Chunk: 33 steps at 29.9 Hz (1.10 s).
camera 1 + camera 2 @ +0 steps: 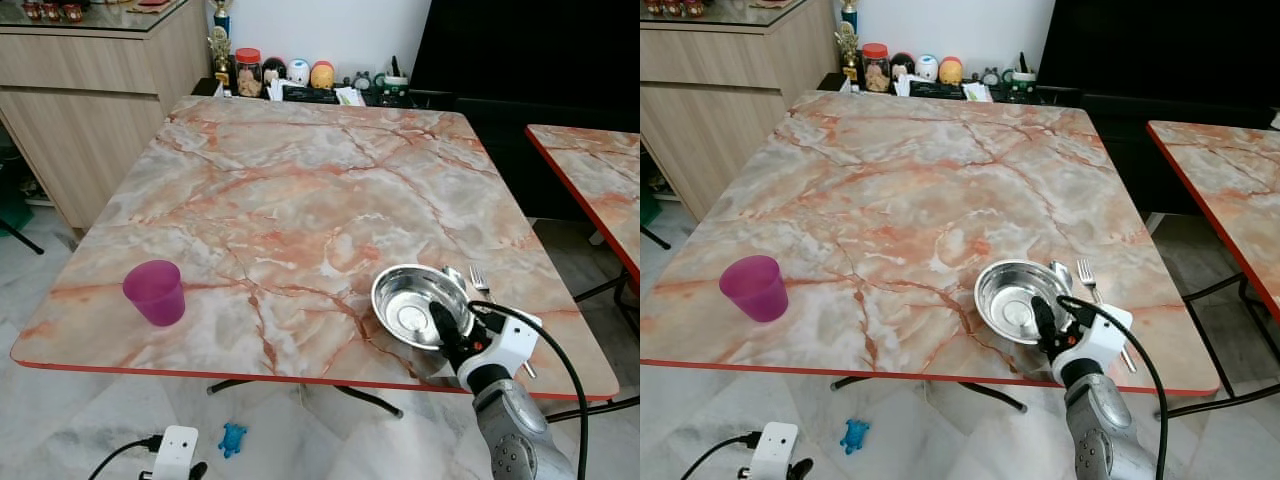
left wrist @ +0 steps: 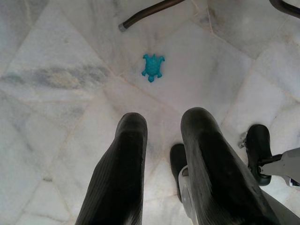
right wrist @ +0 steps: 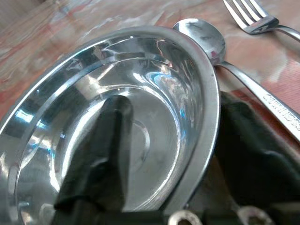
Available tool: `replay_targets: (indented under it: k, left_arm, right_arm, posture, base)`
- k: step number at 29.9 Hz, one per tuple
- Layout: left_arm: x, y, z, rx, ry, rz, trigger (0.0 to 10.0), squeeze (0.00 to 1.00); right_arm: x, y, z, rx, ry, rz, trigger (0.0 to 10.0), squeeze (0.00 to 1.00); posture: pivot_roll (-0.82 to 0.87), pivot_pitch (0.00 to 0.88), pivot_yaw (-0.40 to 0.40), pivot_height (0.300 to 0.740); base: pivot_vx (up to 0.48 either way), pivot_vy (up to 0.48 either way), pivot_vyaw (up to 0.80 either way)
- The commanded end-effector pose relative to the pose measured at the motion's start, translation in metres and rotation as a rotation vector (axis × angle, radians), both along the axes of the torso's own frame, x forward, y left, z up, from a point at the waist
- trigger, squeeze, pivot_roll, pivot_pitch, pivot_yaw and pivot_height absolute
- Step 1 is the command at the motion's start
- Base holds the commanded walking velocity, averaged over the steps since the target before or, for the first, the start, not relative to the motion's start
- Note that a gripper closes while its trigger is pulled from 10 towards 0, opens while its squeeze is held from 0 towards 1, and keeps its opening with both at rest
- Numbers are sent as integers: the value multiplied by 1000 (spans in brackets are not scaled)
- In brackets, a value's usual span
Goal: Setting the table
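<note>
The right hand (image 1: 447,322) straddles the rim of the round, polished steel bowl (image 1: 412,300), one finger inside, one outside. The bowl rests on the veined marble-pattern tabletop (image 1: 300,200), beside a spoon (image 3: 201,35) and fork (image 1: 479,280). A translucent purple cup (image 1: 155,291) stands well apart. The left hand (image 2: 164,178), fingers narrowly parted, hangs over the floor.

Right arm (image 1: 515,440): silver, textured casing with small round holes. White wrist housing (image 1: 508,345) carries a red marking. Black cable (image 1: 560,370) loops alongside. Right tool (image 3: 168,154) and left tool (image 2: 161,173): long black ribbed fingers.
</note>
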<state>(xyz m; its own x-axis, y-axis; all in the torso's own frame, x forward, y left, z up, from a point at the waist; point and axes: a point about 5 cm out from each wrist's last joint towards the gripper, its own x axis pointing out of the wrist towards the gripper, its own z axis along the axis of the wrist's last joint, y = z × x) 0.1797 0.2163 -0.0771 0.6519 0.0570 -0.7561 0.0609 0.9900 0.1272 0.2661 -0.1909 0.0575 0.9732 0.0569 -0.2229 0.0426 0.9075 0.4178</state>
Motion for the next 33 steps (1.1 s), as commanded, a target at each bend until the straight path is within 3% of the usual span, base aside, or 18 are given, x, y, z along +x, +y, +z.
replay_targets:
  k: [1,23,30,33]
  left_arm:
    - [-6,0,-4,6,34,-3,10000,0]
    - [-7,-1,-4,-2,40,-6,10000,0]
    - [-9,-1,-5,-2,43,-5,10000,0]
    - [-10,-1,-5,0,45,-3,10000,0]
  right_arm:
    - [1,0,-1,-7,2,-1,0,0]
    - [5,-3,5,-3,-39,-47,0,0]
    - [7,2,7,26,-60,-50,0,0]
    - [9,4,12,90,-105,-69,0,0]
  posture:
    - [94,0,-54,740]
    - [96,0,-52,740]
    - [97,0,-53,740]
    - [99,0,-52,740]
  base:
    - [0,0,0]
    - [0,0,0]
    - [0,0,0]
    - [0,0,0]
